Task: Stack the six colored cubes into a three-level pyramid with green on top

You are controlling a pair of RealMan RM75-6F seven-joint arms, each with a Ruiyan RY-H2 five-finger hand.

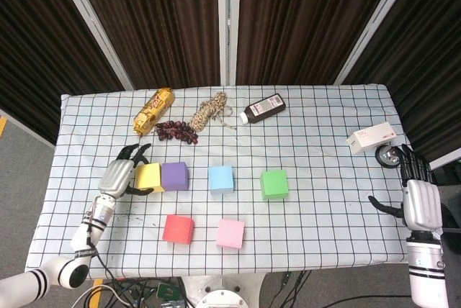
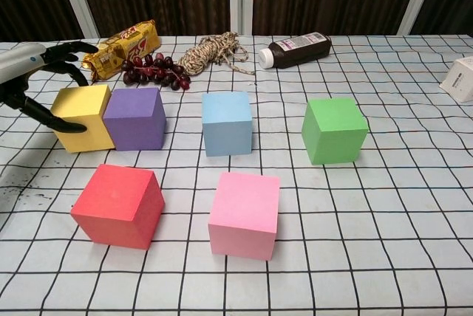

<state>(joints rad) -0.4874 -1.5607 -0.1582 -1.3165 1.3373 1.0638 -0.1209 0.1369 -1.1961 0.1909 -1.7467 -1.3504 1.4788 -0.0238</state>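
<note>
Six cubes lie singly on the checked cloth. Yellow [image 1: 150,177] [image 2: 81,117] touches purple [image 1: 175,176] [image 2: 134,118]; blue [image 1: 221,179] [image 2: 227,122] and green [image 1: 274,184] [image 2: 335,130] stand apart further right. Red [image 1: 178,229] [image 2: 118,205] and pink [image 1: 230,233] [image 2: 244,214] sit in the front row. My left hand [image 1: 119,175] [image 2: 29,72] is at the yellow cube's left side, thumb along its front face, fingers spread behind it, not clasping it. My right hand [image 1: 421,200] hangs at the table's right edge, fingers apart, holding nothing.
Along the back lie a gold snack pack [image 1: 154,110], dark grapes [image 1: 176,131], a coil of rope [image 1: 210,111] and a dark bottle [image 1: 263,109] on its side. A white box [image 1: 373,138] and a small wheel [image 1: 390,156] sit at the right edge.
</note>
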